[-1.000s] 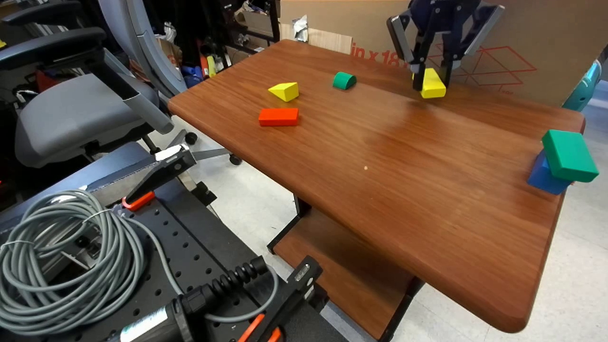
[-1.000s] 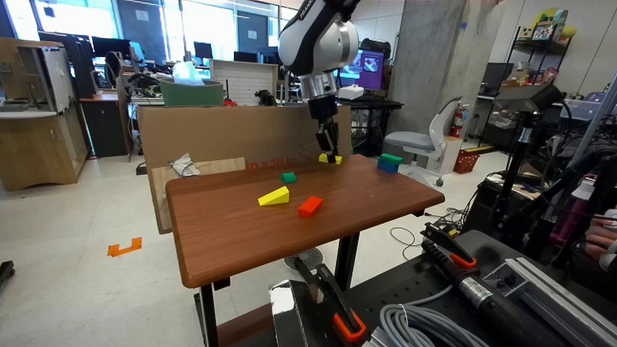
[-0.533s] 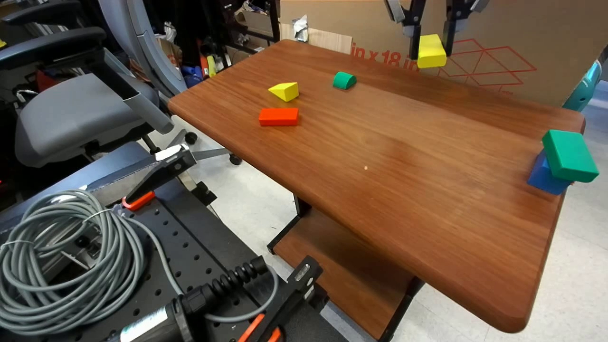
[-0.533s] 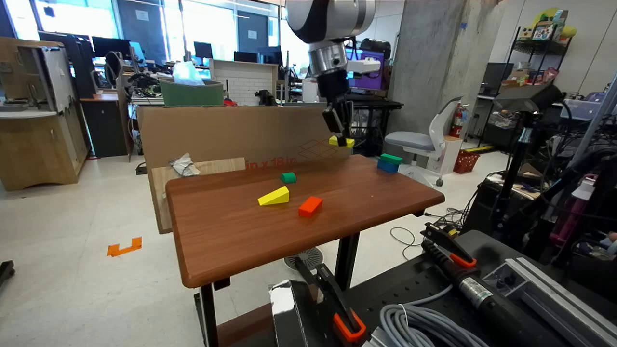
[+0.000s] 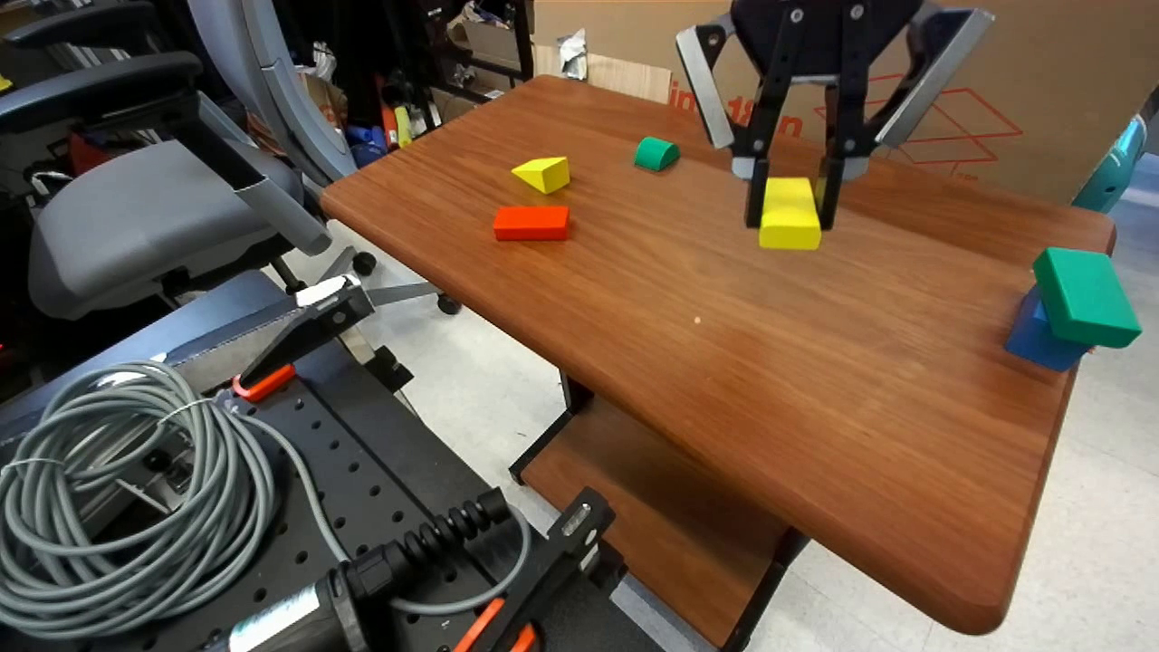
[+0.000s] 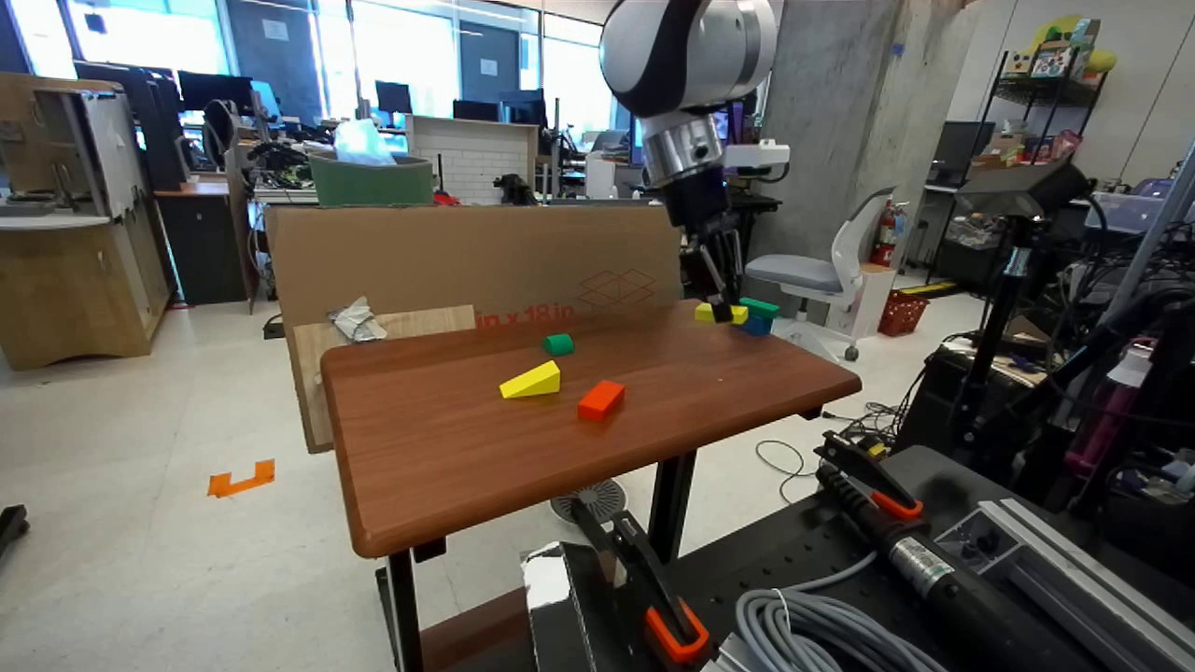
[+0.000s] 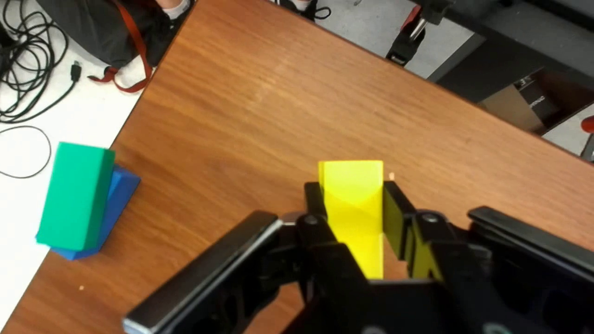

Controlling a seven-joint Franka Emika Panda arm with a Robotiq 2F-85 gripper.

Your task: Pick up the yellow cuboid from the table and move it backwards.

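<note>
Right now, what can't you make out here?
Yellow cuboid: partly hidden by the tool in an exterior view.
Arm: cut off by that view's top edge.
Blue block: mostly hidden by green block, wrist view.
Pale speck on the table: too small to identify, in an exterior view.

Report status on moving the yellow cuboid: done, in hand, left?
Done: the pick-up; the gripper has the yellow cuboid clamped. In hand: the move; the cuboid hangs above the table. Left: likely finishing the backward travel, then setting down and releasing, as it is neither resting nor freed.
</note>
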